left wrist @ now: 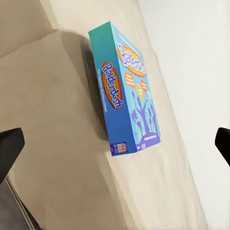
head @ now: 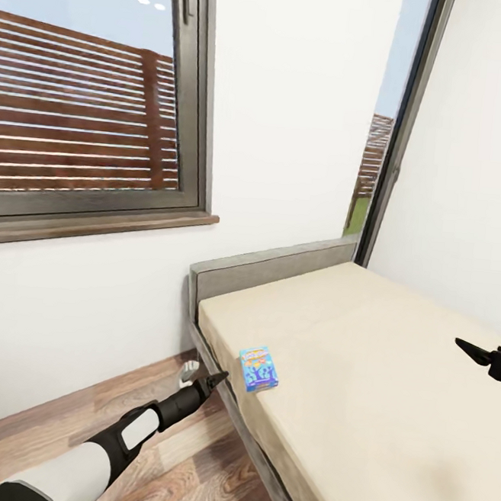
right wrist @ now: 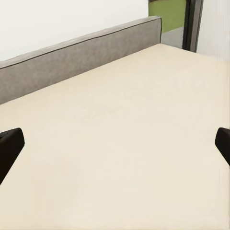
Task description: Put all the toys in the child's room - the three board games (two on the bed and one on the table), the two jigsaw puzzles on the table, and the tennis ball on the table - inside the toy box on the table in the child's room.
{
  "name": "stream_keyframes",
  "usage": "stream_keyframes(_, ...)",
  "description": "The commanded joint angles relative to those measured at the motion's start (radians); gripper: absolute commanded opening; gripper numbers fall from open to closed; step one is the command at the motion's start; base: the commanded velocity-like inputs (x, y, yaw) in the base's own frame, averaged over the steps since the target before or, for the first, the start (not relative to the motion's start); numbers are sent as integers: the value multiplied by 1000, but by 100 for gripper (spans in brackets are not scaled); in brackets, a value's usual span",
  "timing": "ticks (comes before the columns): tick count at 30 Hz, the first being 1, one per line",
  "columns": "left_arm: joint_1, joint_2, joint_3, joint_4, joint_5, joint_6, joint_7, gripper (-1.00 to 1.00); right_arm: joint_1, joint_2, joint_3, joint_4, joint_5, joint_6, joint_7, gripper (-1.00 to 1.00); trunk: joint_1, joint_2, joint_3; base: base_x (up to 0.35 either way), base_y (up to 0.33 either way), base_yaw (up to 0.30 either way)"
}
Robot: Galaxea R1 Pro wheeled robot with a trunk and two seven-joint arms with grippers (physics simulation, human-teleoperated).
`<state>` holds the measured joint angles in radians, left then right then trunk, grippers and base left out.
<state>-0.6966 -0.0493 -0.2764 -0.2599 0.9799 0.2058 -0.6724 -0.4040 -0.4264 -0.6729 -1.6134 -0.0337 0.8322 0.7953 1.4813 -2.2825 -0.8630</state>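
Observation:
A light blue board game [head: 259, 368] with cartoon graphics lies flat on the bed [head: 388, 417], close to its near left edge. In the left wrist view the same board game [left wrist: 127, 91] reads "Balderdash". My left gripper [head: 217, 377] hovers just left of the box at the bed's edge. It is open, and its dark fingertips [left wrist: 9, 148] stand wide apart with the box ahead between them. My right gripper [head: 474, 351] hangs open over the bare sheet at the right, far from the box. Its fingertips [right wrist: 9, 148] frame only plain sheet [right wrist: 124, 143].
The grey headboard [head: 272, 268] backs the bed against a white wall below a wide dark-framed window [head: 87, 112]. A tall narrow window [head: 387, 141] fills the corner. A strip of wood-plank floor [head: 176, 465] runs between wall and bed frame.

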Motion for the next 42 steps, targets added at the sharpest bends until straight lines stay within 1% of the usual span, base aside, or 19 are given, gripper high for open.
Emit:
stream_keyframes(1,-1,2,-3,0,11,10,-5,100,-1,0,-1,0,-3,7,2,100,0,0,-1,0,0,-86)
stream_keyframes(4,-1,8,-1,0,16,11,-13,100,-1,-1,-2,0,-3,4,3,100,0,0,-1,0,0,-36)
stream_keyframes(7,-1,12,3,1,39,10,-15,100,-1,0,0,0,-3,6,4,100,0,0,-1,0,0,-88)
stream_keyframes(10,0,13,4,1,50,10,-16,100,-1,0,2,0,-3,8,4,100,0,0,-1,0,0,-196)
stream_keyframes(18,0,14,5,1,57,11,-16,100,-1,0,2,0,-3,9,4,100,0,0,-1,0,0,-256)
stream_keyframes(25,-1,14,9,1,58,11,-13,100,-1,0,3,0,-4,9,4,100,0,0,-1,0,0,-77)
stream_keyframes(26,-1,14,30,0,58,11,-13,100,-1,0,3,0,-4,8,4,100,0,0,-1,0,0,-12)
stream_keyframes(32,0,14,87,1,56,9,-7,100,-1,0,3,0,-4,8,4,100,0,0,-1,0,0,-6)
stream_keyframes(33,1,14,106,1,56,8,-4,100,-1,0,3,0,-4,8,4,100,0,0,-1,0,0,-2)
stream_keyframes(35,2,15,117,1,55,8,-3,100,-1,0,3,0,-4,8,4,100,0,0,-1,0,0,-1)
stream_keyframes(36,3,15,131,2,55,8,-2,100,-1,0,3,0,-4,8,4,100,0,0,-1,0,0,0)
stream_keyframes(38,4,16,140,3,54,8,-2,100,-1,0,3,0,-4,8,4,100,0,0,-1,0,0,0)
stream_keyframes(39,6,17,152,10,54,7,-1,100,-1,0,3,0,-4,8,4,100,0,0,-1,0,0,0)
stream_keyframes(42,7,19,169,24,54,6,0,100,-1,0,3,0,-4,8,4,100,0,0,-1,0,0,0)
